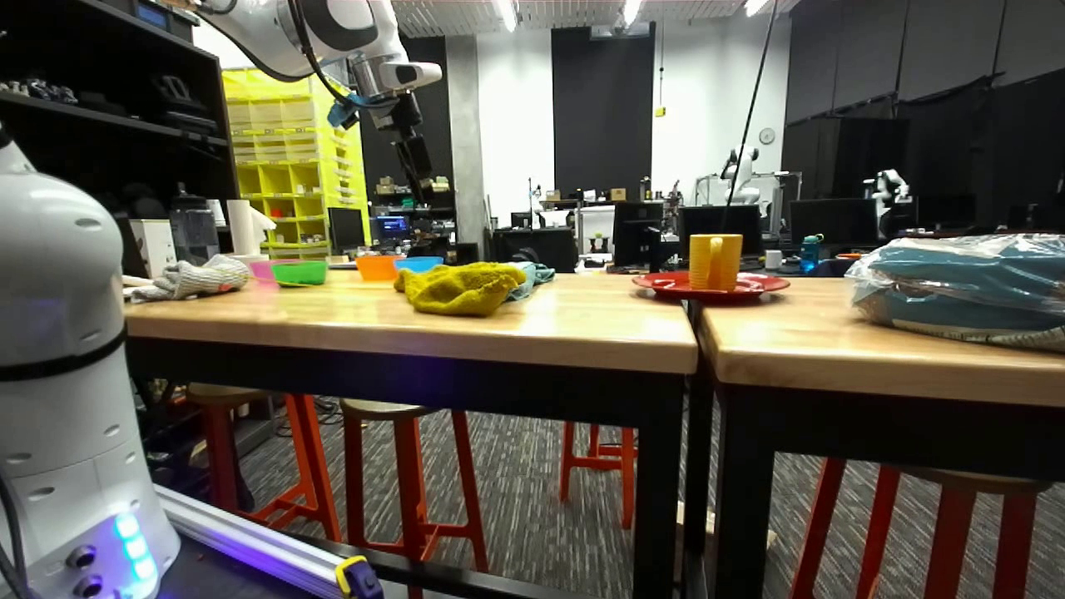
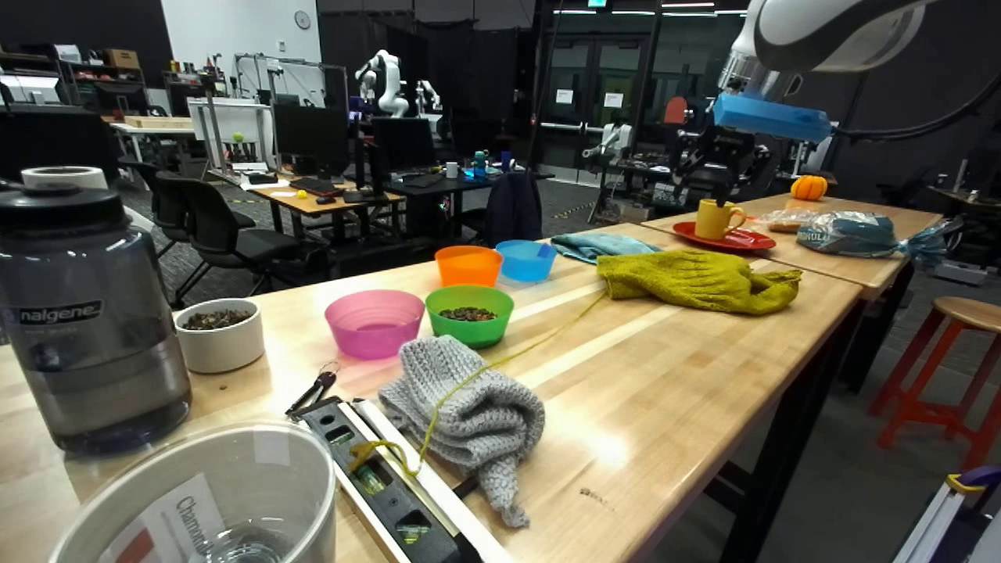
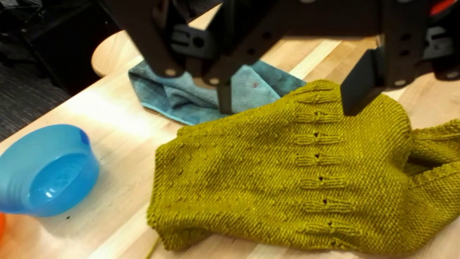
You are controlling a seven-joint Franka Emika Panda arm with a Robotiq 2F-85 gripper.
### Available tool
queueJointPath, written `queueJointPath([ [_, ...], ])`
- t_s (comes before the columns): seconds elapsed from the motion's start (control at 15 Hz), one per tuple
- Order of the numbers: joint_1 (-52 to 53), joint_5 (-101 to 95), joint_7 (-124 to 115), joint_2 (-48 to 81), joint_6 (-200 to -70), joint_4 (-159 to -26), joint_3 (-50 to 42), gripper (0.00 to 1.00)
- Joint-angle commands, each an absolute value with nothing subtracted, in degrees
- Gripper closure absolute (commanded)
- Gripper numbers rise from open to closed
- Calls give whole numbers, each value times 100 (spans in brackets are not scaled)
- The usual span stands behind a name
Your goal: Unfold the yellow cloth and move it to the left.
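The yellow cloth (image 3: 269, 169), a mustard knit, lies loosely bunched on the wooden table. In the wrist view its left part is fairly flat, while a raised fold and a gap show at its right side. It also shows in both exterior views, with the cloth (image 1: 462, 291) low and rumpled and the cloth (image 2: 696, 281) near the table's front edge. My gripper (image 3: 287, 99) is open, its two fingers wide apart with nothing between them. In an exterior view the gripper (image 1: 418, 179) hangs well above the cloth, not touching it.
A teal cloth (image 3: 201, 93) lies against the yellow one's far side. A blue bowl (image 3: 50, 172) stands nearby, with orange (image 2: 469, 266), green (image 2: 469, 317) and pink (image 2: 375, 322) bowls. A yellow mug (image 2: 713, 219) sits on a red plate (image 2: 755, 241). A grey knit cloth (image 2: 477, 407) lies farther off.
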State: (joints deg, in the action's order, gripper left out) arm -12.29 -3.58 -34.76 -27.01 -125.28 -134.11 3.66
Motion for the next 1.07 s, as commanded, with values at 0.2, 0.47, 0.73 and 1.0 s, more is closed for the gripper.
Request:
queueJointPath([
  [0.2,-806,99,-4231,-2436,-12135,-13333,665,0],
  [0.47,-512,358,-4311,-2271,-12061,-13327,695,0],
  [0.73,-191,295,-3066,-2216,-12024,-13277,609,0],
  [1.0,-91,186,-1927,-2225,-11711,-13228,574,0],
])
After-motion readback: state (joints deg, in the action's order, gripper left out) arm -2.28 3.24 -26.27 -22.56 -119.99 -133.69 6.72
